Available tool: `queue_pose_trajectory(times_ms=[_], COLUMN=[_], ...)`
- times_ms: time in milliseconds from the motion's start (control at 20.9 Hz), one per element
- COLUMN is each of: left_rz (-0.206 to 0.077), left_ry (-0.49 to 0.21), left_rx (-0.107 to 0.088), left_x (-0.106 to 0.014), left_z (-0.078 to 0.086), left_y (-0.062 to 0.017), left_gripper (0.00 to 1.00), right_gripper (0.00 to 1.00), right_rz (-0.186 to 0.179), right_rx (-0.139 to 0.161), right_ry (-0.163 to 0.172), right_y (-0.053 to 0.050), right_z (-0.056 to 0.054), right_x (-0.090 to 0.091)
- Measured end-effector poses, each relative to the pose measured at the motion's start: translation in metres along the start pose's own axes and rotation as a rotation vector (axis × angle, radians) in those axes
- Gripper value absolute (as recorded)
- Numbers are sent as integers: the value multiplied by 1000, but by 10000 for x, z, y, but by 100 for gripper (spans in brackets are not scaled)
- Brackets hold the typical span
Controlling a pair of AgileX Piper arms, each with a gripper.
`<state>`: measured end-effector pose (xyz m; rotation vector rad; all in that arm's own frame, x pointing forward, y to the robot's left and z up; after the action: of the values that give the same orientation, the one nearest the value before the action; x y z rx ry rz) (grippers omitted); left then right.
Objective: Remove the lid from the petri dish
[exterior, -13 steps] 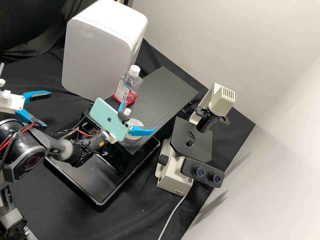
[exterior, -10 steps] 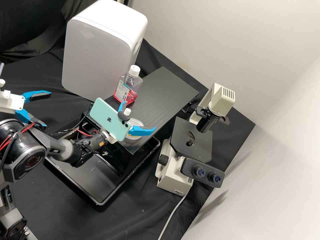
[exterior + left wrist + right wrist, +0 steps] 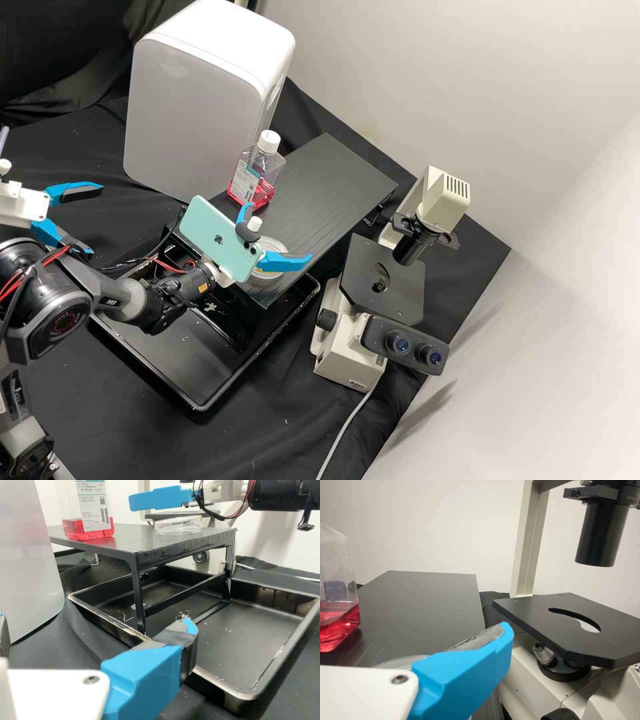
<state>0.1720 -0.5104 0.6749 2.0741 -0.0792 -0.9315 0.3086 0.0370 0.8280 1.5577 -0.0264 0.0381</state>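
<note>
High view: the right gripper [image 3: 280, 231], fingers spread, flanks the lidded petri dish [image 3: 272, 249] at the raised black platform's [image 3: 333, 180] near corner; the left gripper [image 3: 93, 219], also spread, hangs at the bench's [image 3: 267, 427] left edge.

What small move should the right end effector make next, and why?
Probably lower the right end effector slightly: its open fingers flank the petri dish on the platform, but sit above the lid, judging by the left wrist view.
</note>
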Motion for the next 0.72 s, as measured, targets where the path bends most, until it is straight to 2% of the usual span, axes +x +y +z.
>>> queue_pose_trajectory(times_ms=[96,239,430,716], left_rz=[-2,-10,-10,-16], left_ry=[0,2,2,3], left_rx=[0,-1,-1,-1], left_x=[7,18,18,21], left_z=[-1,-6,-6,-9], left_y=[-5,-22,-22,-34], left_gripper=[100,100,100,100], right_gripper=[100,100,100,100], right_rz=[3,17,5,26], right_rx=[0,-1,6,38], right_ry=[-6,-34,-71,-52], right_y=[10,48,-2,-65], right_z=[18,106,226,290], right_x=[-4,-35,-60,-52])
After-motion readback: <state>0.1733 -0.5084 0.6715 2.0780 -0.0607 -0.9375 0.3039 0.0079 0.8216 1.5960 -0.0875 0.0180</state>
